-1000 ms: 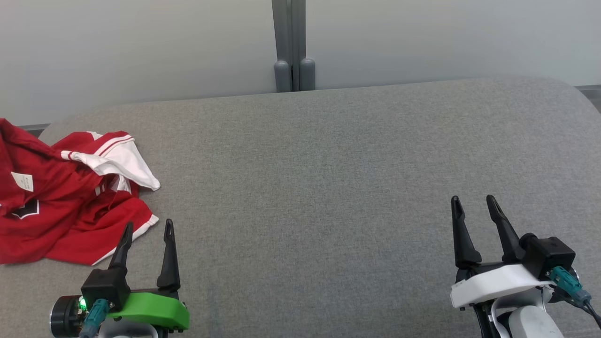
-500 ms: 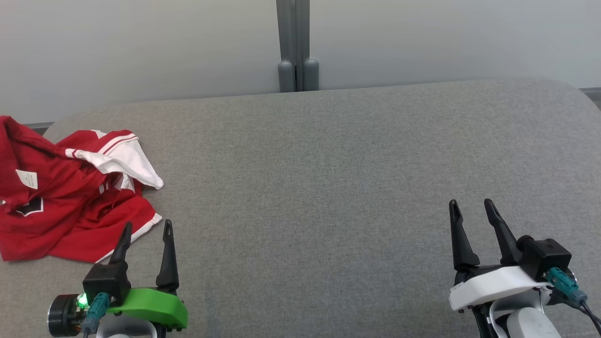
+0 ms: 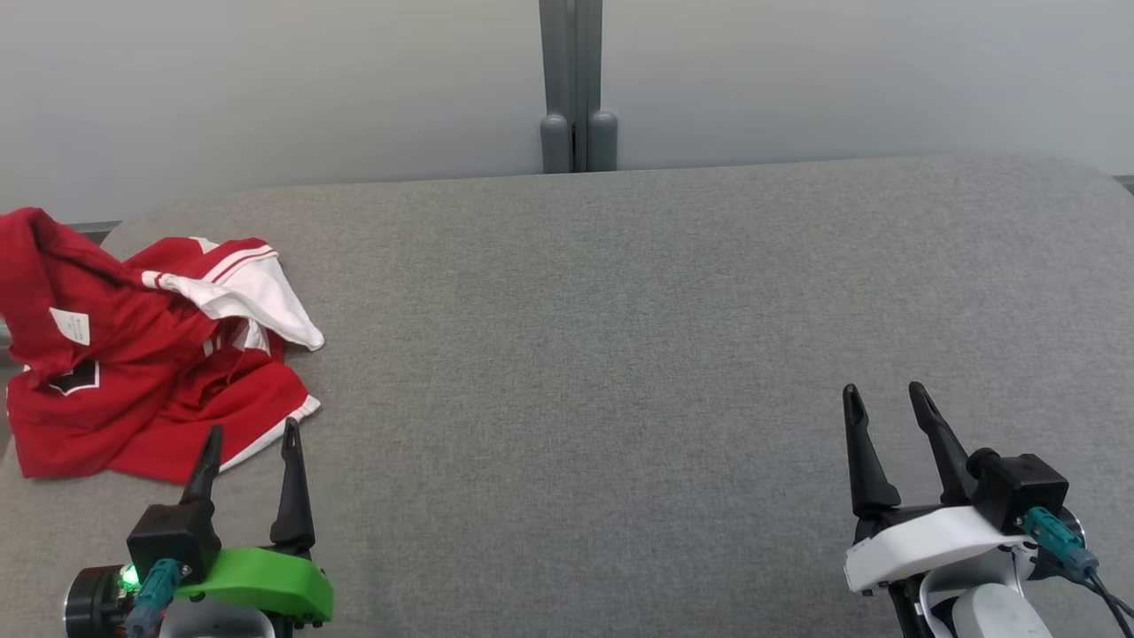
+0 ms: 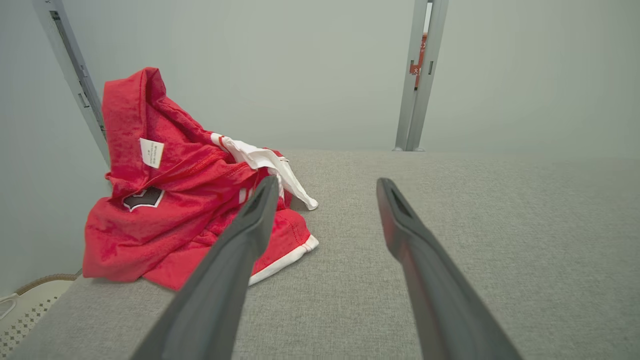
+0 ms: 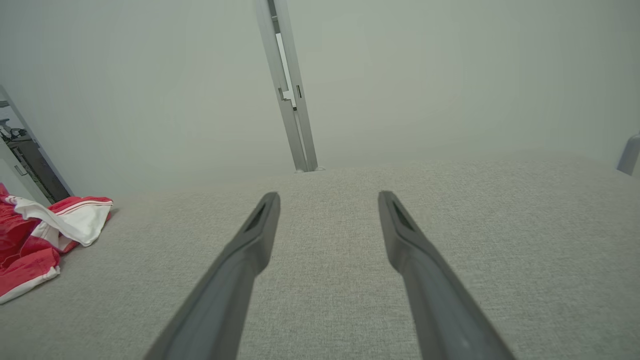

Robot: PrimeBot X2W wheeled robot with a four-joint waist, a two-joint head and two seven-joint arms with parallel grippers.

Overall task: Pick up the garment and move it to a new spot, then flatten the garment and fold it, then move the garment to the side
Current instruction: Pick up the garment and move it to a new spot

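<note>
One garment (image 3: pixel 133 390), a red shirt with white trim, lies crumpled on the grey padded surface (image 3: pixel 576 354), just ahead of and to the left of the left gripper's fingers. It carries one white label (image 3: pixel 71 325) and one black patch (image 3: pixel 75 379), whose design is too creased to read. In the head view its far-left edge is cut off by the frame.

The left gripper (image 3: pixel 252 428) has two dark fingers spread apart, holding nothing. The tip of its left finger overlaps the shirt's red cloth; whether it touches the cloth cannot be told. In the left wrist view that finger hides part of the hem, and a pale perforated thing (image 4: pixel 15 310) at the bottom corner is cut off and cannot be identified.

One grey post (image 3: pixel 578 89) stands against the wall, far beyond the fingertips.

The right gripper (image 3: pixel 883 389), well apart from the shirt, also has two fingers parted and empty over bare grey fabric.
</note>
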